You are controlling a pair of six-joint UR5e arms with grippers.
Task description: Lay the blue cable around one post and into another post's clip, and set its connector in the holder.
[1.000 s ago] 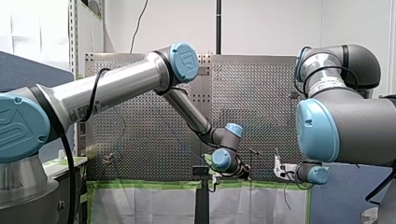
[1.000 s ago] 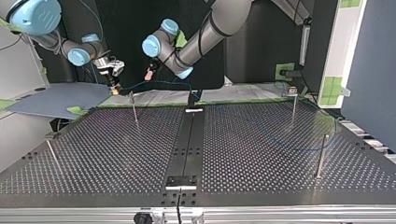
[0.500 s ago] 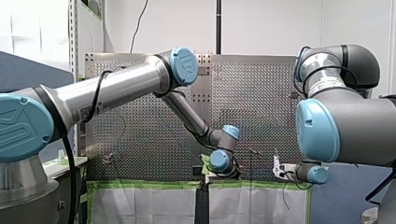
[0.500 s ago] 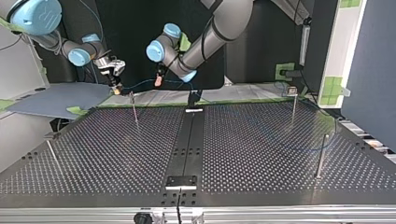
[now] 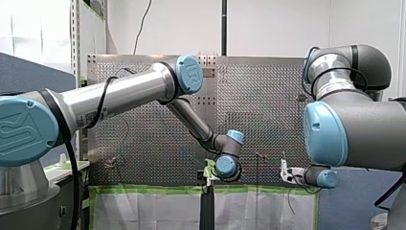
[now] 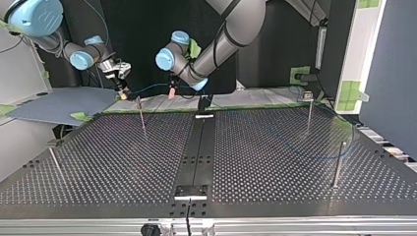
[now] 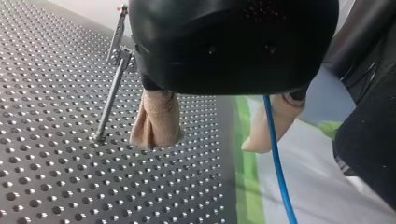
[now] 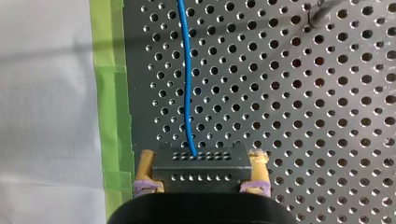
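The black connector (image 8: 201,164) sits clamped between my right gripper's (image 8: 201,173) yellow pads (image 8: 147,171), just over the board's taped edge. The thin blue cable (image 8: 187,84) leaves it and runs away over the perforated board. In the top view my right gripper (image 6: 121,87) holds this end at the back left, beside a thin post (image 6: 142,114). The cable (image 6: 147,88) hangs across to my left gripper (image 6: 172,92). My left gripper (image 7: 210,133) is open, beige fingers (image 7: 156,119) apart, and the cable (image 7: 276,158) passes along one finger, unclamped. A clip-topped post (image 7: 112,86) stands beyond it.
More posts stand at the top view's right (image 6: 309,110) (image 6: 337,164) and left front (image 6: 53,160). A black holder (image 6: 203,104) sits at the back middle, another plate (image 6: 191,191) near the front. Green tape (image 8: 109,93) edges the board. The cable loops on over the board's right half (image 6: 295,150).
My left gripper has swung down and to the top view's right, coming to the hanging cable. My right gripper has stayed put with the connector.
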